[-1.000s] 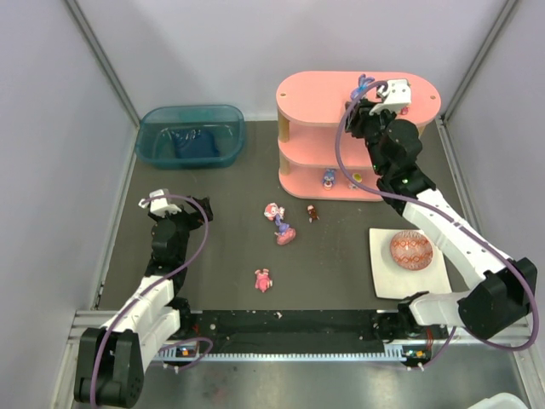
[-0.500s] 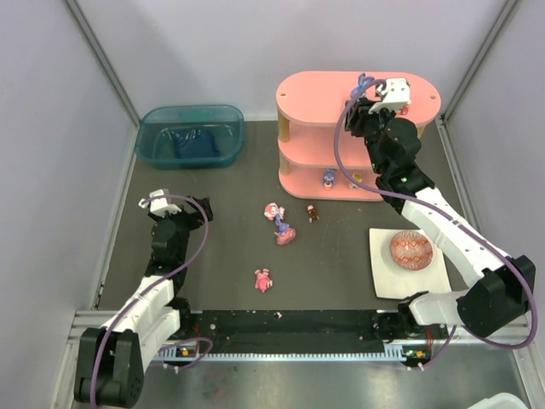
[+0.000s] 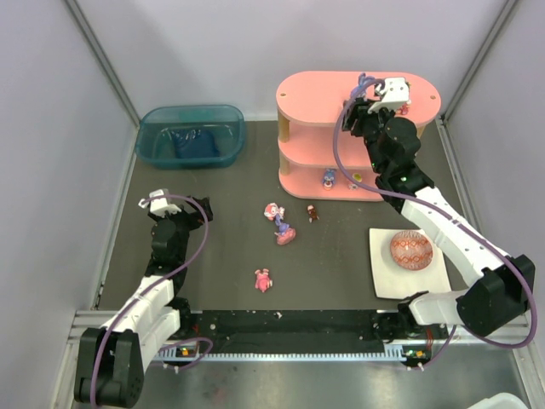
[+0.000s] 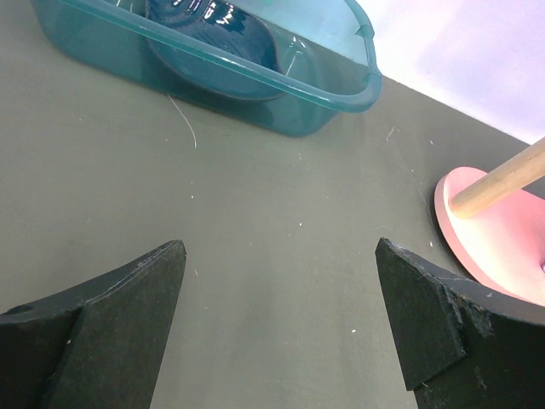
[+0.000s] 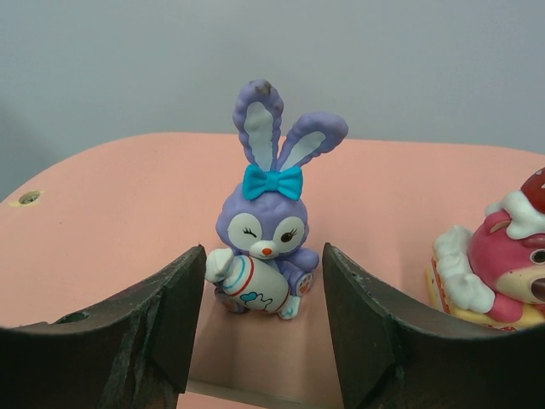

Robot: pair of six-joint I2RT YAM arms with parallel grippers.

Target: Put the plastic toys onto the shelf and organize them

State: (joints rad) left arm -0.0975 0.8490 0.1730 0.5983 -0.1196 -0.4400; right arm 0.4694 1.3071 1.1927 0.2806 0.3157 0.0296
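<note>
While its jaws flank the long-eared purple bunny figurine (image 5: 266, 230), upright on the top board of the pink three-tier oval shelf (image 5: 111, 204) at the overhead view's upper right, the right gripper (image 5: 262, 264) sits so close that I cannot tell whether it presses; blue marks on the bunny's bottle (image 5: 255, 285) are too small to read. At lower left the left gripper (image 4: 279, 256) gapes wide above the dark grey table (image 4: 281, 170), near a teal translucent plastic bin (image 4: 332, 94); pale grey walls (image 3: 255, 43) surround it.
</note>
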